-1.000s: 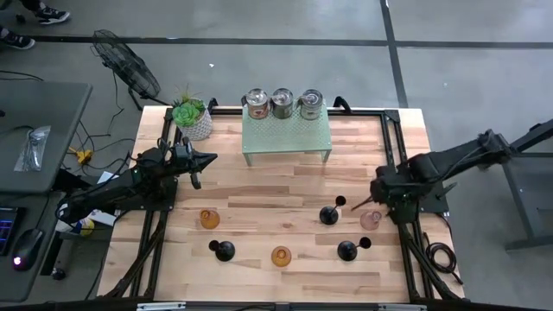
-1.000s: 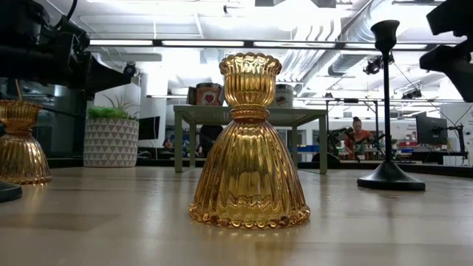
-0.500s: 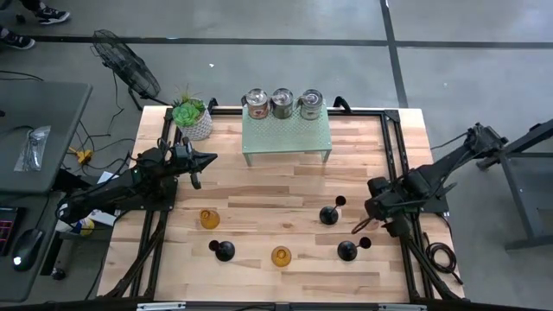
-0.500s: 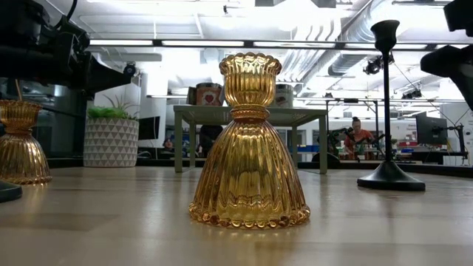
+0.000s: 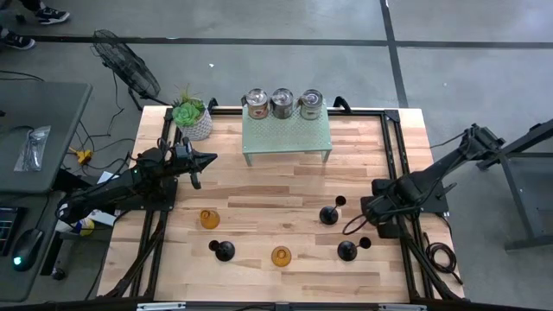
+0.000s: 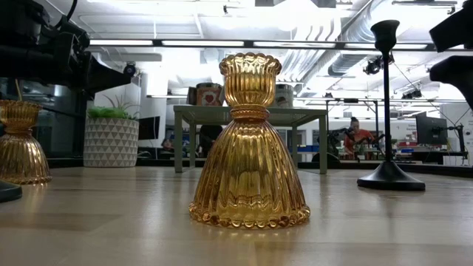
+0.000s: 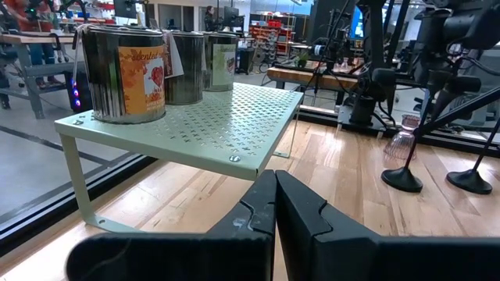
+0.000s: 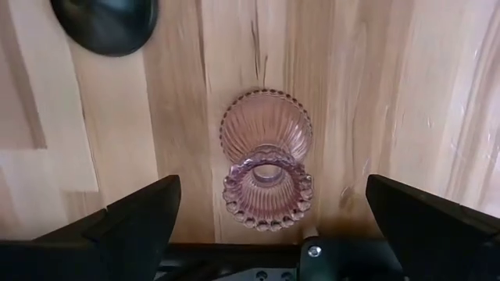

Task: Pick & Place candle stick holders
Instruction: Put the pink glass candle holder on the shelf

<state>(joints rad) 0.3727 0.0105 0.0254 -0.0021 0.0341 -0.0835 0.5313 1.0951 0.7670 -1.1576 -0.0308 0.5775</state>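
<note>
The pale pink glass holder [image 8: 266, 165] stands upright on the table near the right edge. My right gripper [image 8: 273, 195] hangs over it, open wide, with a finger on either side and touching nothing; it hides the holder in the high view [image 5: 373, 212]. My left gripper [image 7: 275, 204] is shut and empty at the left [image 5: 207, 158]. Three black stemmed holders [image 5: 328, 213] [image 5: 223, 250] [image 5: 347, 250] and two amber glass holders [image 5: 209, 218] [image 5: 281, 256] stand on the table. Three silver cups [image 5: 282, 102] stand on a green shelf [image 5: 285, 138].
A white pot with a green plant [image 5: 192, 117] stands at the far left corner. The green shelf's legs rest on the far middle of the table. Black frame rails [image 5: 393, 155] run along the table's sides. Bare wood lies between the shelf and the holders.
My right gripper has moved toward the table's near edge and now stands over the pink holder, which showed beside it in the high view a second ago and is now covered. The right arm's elbow has shifted a little to the left and toward the far side.
</note>
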